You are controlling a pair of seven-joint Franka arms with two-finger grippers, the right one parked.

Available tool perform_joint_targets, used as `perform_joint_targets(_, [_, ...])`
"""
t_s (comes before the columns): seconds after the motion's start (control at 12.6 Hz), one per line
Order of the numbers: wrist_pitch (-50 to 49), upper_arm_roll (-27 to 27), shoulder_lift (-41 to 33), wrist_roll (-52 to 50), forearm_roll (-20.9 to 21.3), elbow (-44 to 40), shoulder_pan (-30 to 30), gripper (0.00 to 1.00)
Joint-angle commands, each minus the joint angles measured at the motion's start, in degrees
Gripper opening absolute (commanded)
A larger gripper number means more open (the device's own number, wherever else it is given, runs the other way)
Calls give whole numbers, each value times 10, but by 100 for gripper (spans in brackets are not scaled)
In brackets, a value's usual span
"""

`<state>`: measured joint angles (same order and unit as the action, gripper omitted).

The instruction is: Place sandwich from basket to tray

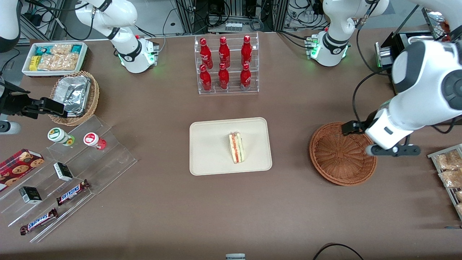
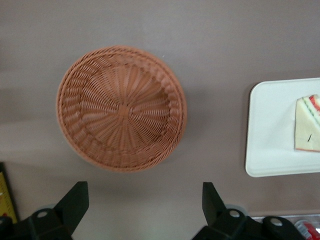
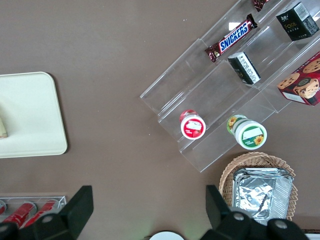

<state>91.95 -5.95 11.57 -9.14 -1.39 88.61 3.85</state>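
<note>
Brown tabletop [image 1: 151,216]. At its centre lies the cream tray [image 1: 209,151], with the sandwich [image 1: 236,147] resting on it. At the tray's 3 o'clock sits the empty wicker basket [image 1: 335,159]. Above the basket's edge hovers the end effector [image 2: 145,205], fingers spread, holding nothing.

"SNICKERS" reads in blue on two chocolate bars [image 1: 72,192] [image 1: 38,221] lying on the clear stepped stand [image 1: 108,166] toward the parked arm's end of the table (one shows again from the right wrist). The small black boxes [image 1: 30,195] carry print too small to read.
</note>
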Motion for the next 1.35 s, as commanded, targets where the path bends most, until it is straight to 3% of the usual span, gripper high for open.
perform_joint_targets(0.0, [-19,-2,-52,13,-6,39,-12,100])
perform_joint_targets(0.4, [-35,-34,-94,30,-6,67,-74,100])
perform_joint_targets(0.87, [-98,-28,-133,31,3,55,-76,100])
perform_joint_targets(1.11, [-97,21,-111,31,3,20,-40,100])
perform_joint_targets(1.27, [-100,23,-113,31,3,21,-39,100])
